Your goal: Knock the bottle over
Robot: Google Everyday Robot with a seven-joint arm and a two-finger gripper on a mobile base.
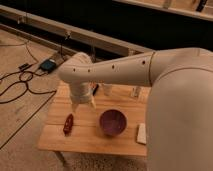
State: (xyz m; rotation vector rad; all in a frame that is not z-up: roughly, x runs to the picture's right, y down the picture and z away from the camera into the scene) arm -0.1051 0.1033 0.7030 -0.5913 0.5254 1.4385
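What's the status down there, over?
Claw hangs low over wooden table. Slim clear plastic bottle upright at back, apart from claw. Whitish translucent cup stands between them.

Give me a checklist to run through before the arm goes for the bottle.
1. Bottle not yet knocked over: ok. It stands upright near the back edge of the table, with its top hidden behind the arm.
2. Gripper lined up with the bottle: not ok. It hangs over the table's left half, well to the left of the bottle.
3. Path to the bottle free: not ok. The cup stands between the gripper and the bottle.
4. Bowl out of the way: ok. It sits nearer the front edge.
5. Room for the bottle to fall: cannot tell. The arm hides that area.
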